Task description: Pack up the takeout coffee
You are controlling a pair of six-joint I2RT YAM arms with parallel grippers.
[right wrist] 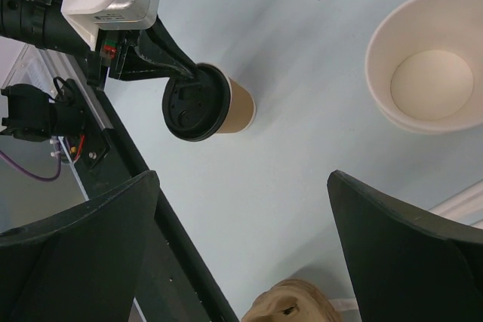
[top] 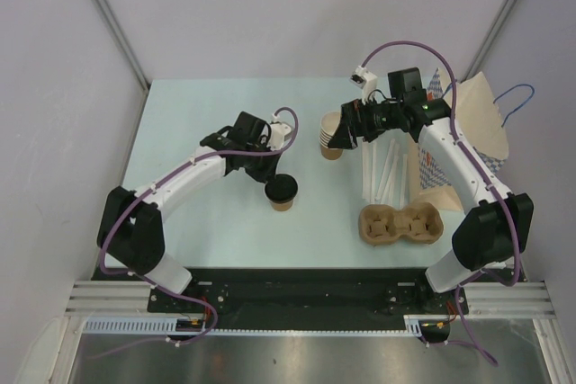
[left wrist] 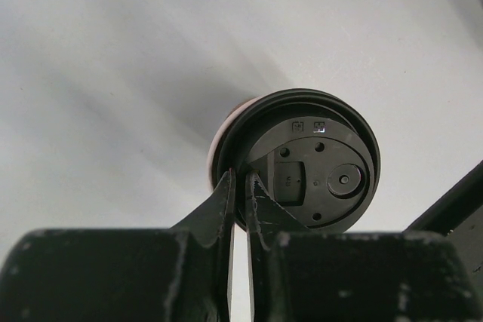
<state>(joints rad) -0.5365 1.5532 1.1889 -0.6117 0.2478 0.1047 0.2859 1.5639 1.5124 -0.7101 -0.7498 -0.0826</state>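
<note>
The left gripper (left wrist: 240, 180) has its two black fingers almost together, with only a thin slit between them. Their tips sit at the near rim of the takeout coffee (left wrist: 309, 160). I cannot tell whether they pinch that rim or merely touch it. The right gripper (right wrist: 241, 179) stands wide open with nothing in it, hanging above the table (top: 207, 114) just beside a stack of lidless cups (right wrist: 426, 73).

The coffee is a small cup with a smooth, tapered wall of tan kraft paper. Its round black plastic lid is matte, with a raised ring at the edge, a sunken panel and a small round boss. It stands upright on the pale table, left of centre, long axis vertical and lid facing up. A moulded pulp carrier (top: 402, 225) lies well apart to its right.
</note>
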